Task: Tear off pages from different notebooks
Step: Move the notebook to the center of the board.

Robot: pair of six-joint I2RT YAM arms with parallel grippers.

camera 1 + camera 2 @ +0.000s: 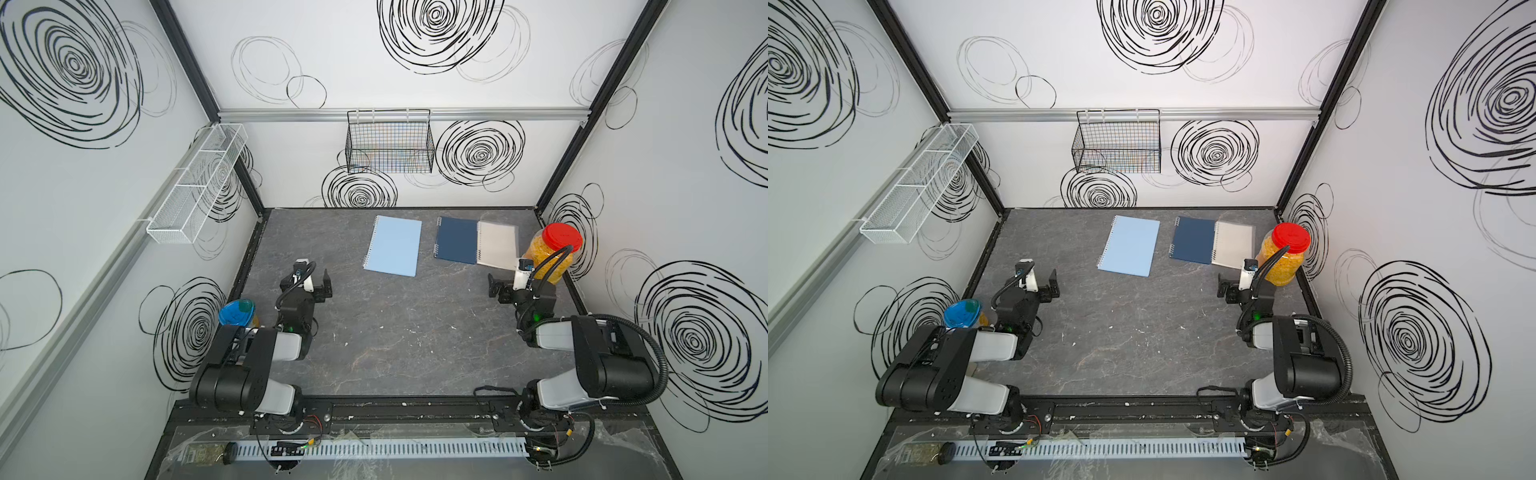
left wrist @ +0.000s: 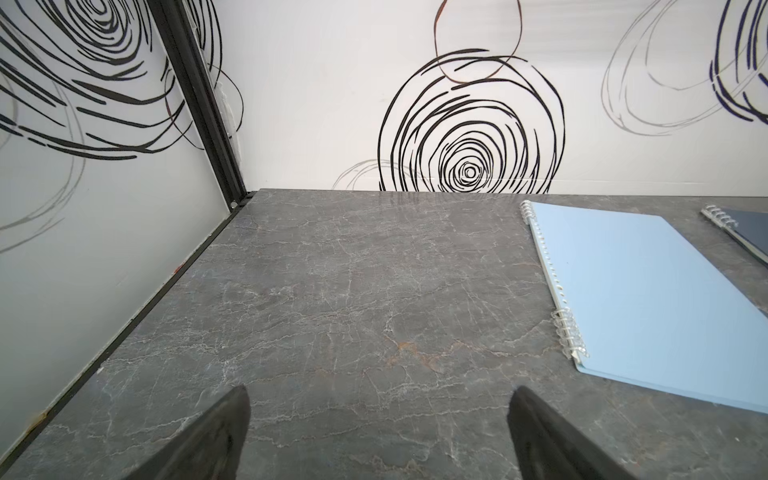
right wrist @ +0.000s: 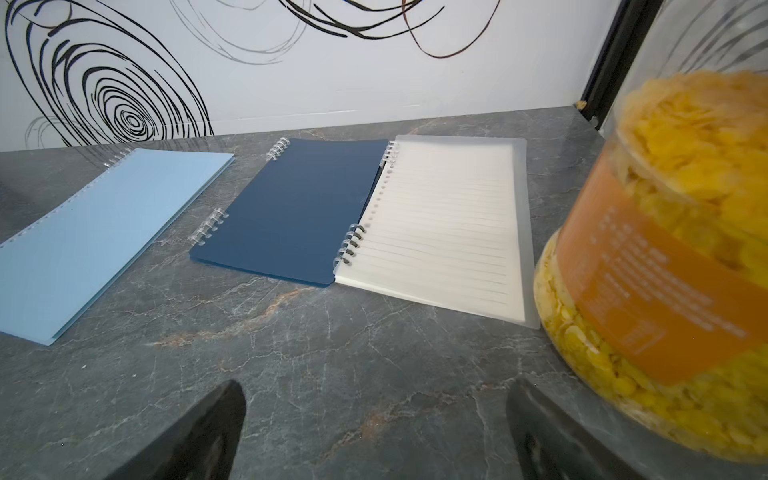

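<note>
The task looks to be at its very start: all three notebooks lie shut and flat on the grey, marble-patterned table (image 1: 395, 340), no loose sheet is in sight, and neither arm touches anything. Farthest left of the dark blue notebook (image 1: 456, 241), and nearer the robot, the left gripper (image 2: 380, 397) hangs over bare table with its jaws spread wide and nothing between them. The light blue notebook (image 1: 393, 246) lies near the dark blue one's left side, a strip of table between them. Its cover is smooth, matte and thin, with clear loops bunched at each end of the bound edge and a row of small holes between. The dark blue one has the same build, and its cover bows up a little along the right edge. Touching that edge lies the frosted clear notebook (image 1: 497, 244), through whose cover the pages (image 3: 449, 216) show as cream lined paper, all bound. To the right of the dark blue notebook and nearer the robot, the right gripper (image 3: 376, 388) is likewise wide open and empty, just beside a clear jar (image 1: 548, 259) of yellow flakes with a red lid. The next move probably calls for lifting a thin, slippery cover. After that, one gripper would pin the notebook while the other pulls a single sheet off the loops. The smooth tabletop may let a notebook slide, and paper this thin could rip across instead of at the holes.
</note>
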